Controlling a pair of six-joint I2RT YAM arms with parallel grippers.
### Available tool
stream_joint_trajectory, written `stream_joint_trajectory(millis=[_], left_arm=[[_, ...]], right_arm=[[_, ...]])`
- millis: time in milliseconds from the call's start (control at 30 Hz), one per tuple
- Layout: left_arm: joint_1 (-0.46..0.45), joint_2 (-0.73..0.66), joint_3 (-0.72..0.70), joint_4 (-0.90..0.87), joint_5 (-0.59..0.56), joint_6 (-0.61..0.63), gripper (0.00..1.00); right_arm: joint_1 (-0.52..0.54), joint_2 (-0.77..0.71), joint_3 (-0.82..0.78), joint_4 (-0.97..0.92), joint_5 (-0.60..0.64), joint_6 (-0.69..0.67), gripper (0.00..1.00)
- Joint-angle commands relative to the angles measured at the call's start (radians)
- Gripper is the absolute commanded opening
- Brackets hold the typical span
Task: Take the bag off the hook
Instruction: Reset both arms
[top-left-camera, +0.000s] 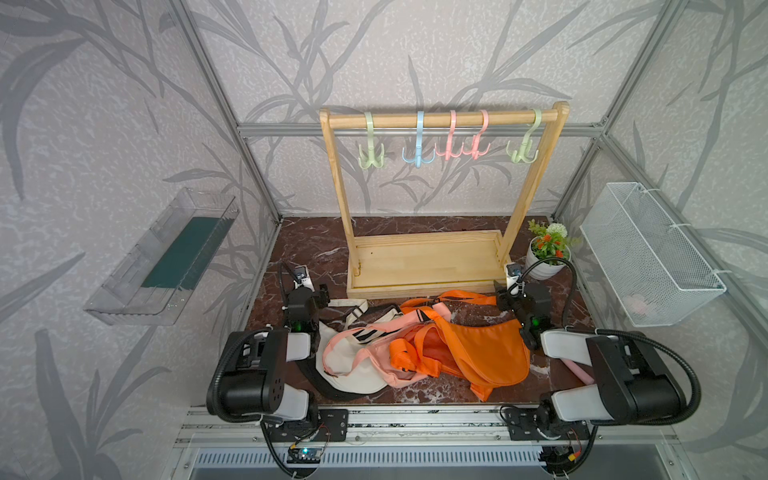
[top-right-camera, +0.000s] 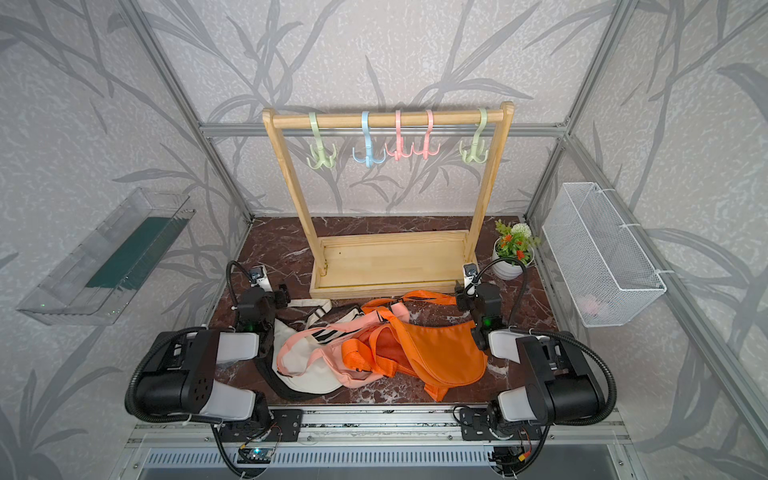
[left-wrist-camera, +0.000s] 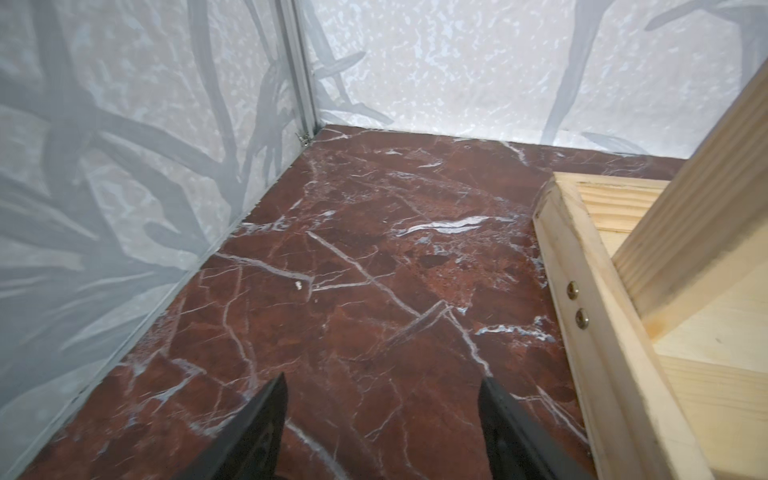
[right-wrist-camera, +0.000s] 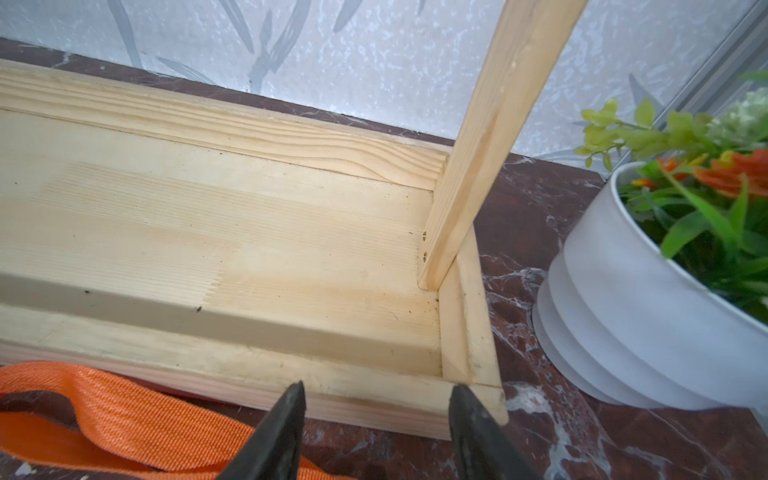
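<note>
Gripping nothing: parted wide at left fingers (left-wrist-camera: 268, 419) over red-brown marble desk (left-wrist-camera: 374, 249), (narrower) at right fingers (right-wrist-camera: 282, 432) near orange woven strap (right-wrist-camera: 104, 399).

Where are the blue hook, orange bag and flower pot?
Pale blue plastic hook (top-left-camera: 419, 139), in a top view, on its stem.
Bright orange fabric bag (top-left-camera: 486, 353), in a top view, on its body.
White ribbed flower pot (right-wrist-camera: 623, 311), right wrist view, its side wall.
</note>
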Motion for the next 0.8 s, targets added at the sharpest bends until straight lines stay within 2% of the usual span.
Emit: stream_joint_trajectory(millis=[0, 100, 200, 267, 333, 367, 400, 433, 767], left_arm=[[0.028, 0.058, -0.020, 0.172, 0.129, -0.026, 0.75], [0.040, 0.074, -0.030, 0.198, 0.151, -0.029, 0.77], [0.039, 0.084, -0.016, 0.184, 0.119, -0.039, 0.82], [0.038, 0.065, 0.023, 0.076, 0.091, -0.048, 0.86], [0.030, 0.069, 0.048, 0.044, 0.082, -0.031, 0.93], [0.029, 0.069, 0.049, 0.040, 0.081, -0.031, 0.96], [0.028, 0.069, 0.050, 0.041, 0.080, -0.032, 0.97], [0.028, 0.069, 0.049, 0.038, 0.079, -0.030, 0.99], [0.009, 0.070, 0.058, 0.022, 0.039, -0.018, 0.99]], right_arm=[[0.000, 0.072, -0.042, 0.203, -0.028, -0.014, 0.57], [0.000, 0.119, -0.049, 0.284, 0.045, 0.012, 0.58], [-0.010, 0.120, 0.023, 0.150, 0.231, 0.105, 0.60], [-0.011, 0.081, 0.055, 0.024, 0.229, 0.111, 0.67], [-0.012, 0.078, 0.057, 0.022, 0.226, 0.113, 0.72], [-0.011, 0.090, 0.048, 0.059, 0.230, 0.110, 0.88], [-0.011, 0.098, 0.044, 0.078, 0.230, 0.109, 0.99], [-0.011, 0.100, 0.042, 0.085, 0.230, 0.107, 0.99], [-0.011, 0.081, 0.054, 0.029, 0.227, 0.109, 0.99]])
